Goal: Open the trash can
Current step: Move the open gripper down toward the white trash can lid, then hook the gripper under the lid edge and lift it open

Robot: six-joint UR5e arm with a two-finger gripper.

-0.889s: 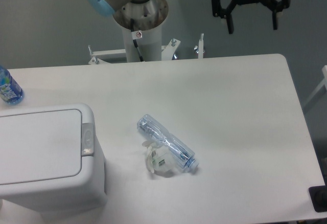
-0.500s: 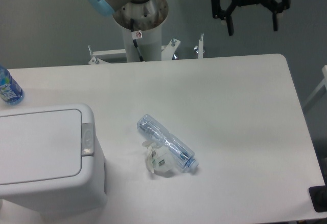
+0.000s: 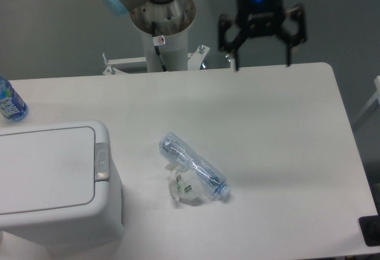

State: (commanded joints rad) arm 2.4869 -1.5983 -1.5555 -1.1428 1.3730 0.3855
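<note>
Since the earlier frames the claw point(image 3: 262, 45) has dropped lower and shifted toward the trash can's side of the scene, and a blue light now shows on its wrist; nothing lying on the tabletop point(image 3: 279, 129) has shifted. The claw hangs above the far edge of the tabletop, well apart from the trash can, with its two fingers spread wide and nothing between them.

The trash can point(image 3: 53, 183) sits at the near left corner, lid point(image 3: 44, 168) shut flat, its small grey push latch point(image 3: 102, 161) on the edge of the lid that faces the crushed clear plastic bottle point(image 3: 195, 166). That bottle lies just beyond the latch side of the trash can, with a crumpled scrap of paper point(image 3: 183, 187) touching it. A blue-labelled bottle point(image 3: 9, 101) stands behind the trash can, at the left edge of the view.

The step in hand looks like the approach to the latch. To do it well, the claw would likely need to cross high over the crushed bottle rather than sweep through it, then come down straight onto the grey latch. Bringing the fingers together first would give one firm tip to press with. A push off-centre might slide onto the lid and merely press it shut.
</note>
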